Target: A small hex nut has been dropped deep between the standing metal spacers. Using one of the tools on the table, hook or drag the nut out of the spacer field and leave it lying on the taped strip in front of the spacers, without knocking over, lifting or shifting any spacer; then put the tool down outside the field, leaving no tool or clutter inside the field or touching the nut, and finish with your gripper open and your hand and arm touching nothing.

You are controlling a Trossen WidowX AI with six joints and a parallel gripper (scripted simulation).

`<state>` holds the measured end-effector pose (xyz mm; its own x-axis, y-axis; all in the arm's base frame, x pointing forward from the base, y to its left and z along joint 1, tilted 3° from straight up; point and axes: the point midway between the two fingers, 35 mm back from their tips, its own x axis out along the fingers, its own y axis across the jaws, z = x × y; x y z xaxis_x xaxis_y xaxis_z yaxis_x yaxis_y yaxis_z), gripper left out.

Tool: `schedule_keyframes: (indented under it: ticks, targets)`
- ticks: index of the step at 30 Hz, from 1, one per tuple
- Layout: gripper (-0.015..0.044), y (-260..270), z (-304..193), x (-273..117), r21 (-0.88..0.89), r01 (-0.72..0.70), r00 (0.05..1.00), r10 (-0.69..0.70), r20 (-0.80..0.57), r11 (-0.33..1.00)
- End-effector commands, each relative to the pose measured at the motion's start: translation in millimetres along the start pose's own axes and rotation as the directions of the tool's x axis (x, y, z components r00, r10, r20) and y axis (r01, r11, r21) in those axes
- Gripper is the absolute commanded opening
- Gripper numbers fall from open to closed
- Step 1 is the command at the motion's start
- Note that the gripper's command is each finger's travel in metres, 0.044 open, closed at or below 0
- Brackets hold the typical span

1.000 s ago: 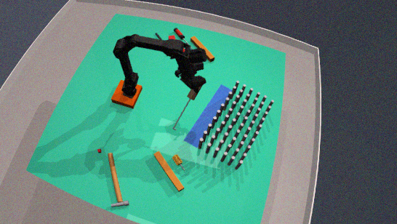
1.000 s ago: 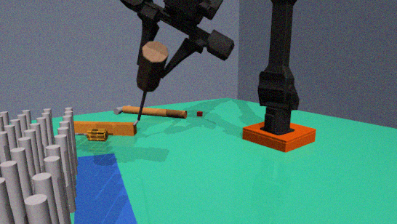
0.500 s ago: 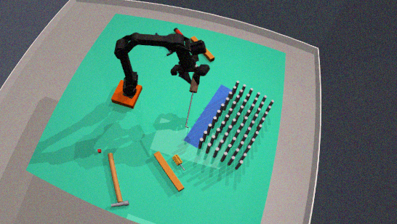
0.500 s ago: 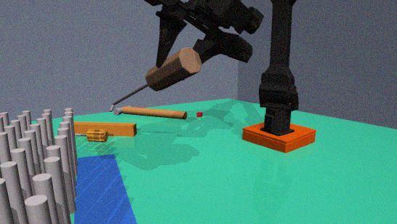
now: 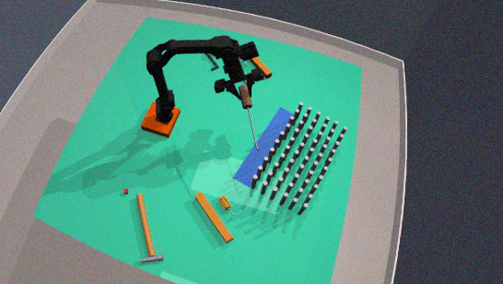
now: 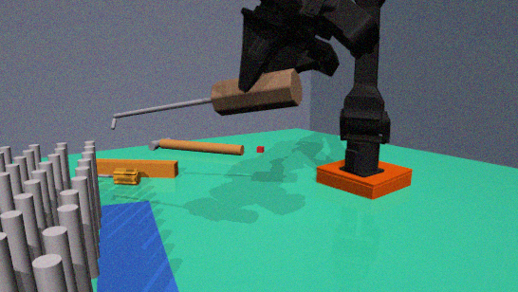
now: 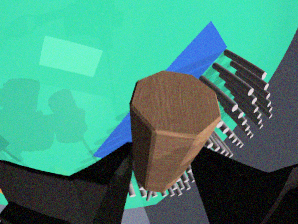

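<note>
My gripper is shut on the brown wooden handle of a hook tool. The tool is held in the air, close to level in the exterior view. Its thin metal shaft ends in a short down-bent tip, above the spacer tops in that view. In the top view the tip appears over the blue taped strip, near the front row. The metal spacers stand upright in rows. I cannot make out the hex nut in any view.
A hammer, an orange bar, a small yellow-handled tool and a red cube lie on the mat. Another orange bar and a dark tool lie partly hidden by the arm.
</note>
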<state>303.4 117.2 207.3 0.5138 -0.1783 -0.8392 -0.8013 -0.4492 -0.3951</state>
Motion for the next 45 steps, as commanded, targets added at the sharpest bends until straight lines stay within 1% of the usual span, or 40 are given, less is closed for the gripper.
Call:
schedule_keyframes:
  ticks: [1,6,12,18,25,27,33,45]
  targets:
    - [0.0,-0.7,7.3,-4.9,-0.129,0.005,1.0,-0.007,-0.011,0.992]
    - [0.0,-0.1,18.8,-11.0,-0.298,0.01,1.0,-0.015,-0.015,0.955]
    - [0.0,1.2,32.3,-18.6,-0.489,0.014,0.999,-0.027,-0.02,0.872]
    - [0.0,3.1,45.4,-26.5,-0.659,0.014,0.999,-0.041,-0.026,0.752]
    - [0.0,5.9,59.8,-35.8,-0.817,0.009,0.998,-0.06,-0.031,0.577]
    - [0.0,6.2,61.2,-36.7,-0.83,0.009,0.998,-0.063,-0.032,0.558]
    - [0.0,6.4,64.2,-31.7,-0.83,0.009,0.998,-0.063,-0.031,0.558]
    - [0.0,17.6,94.2,23.9,-0.829,0.014,0.997,-0.067,-0.028,0.56]
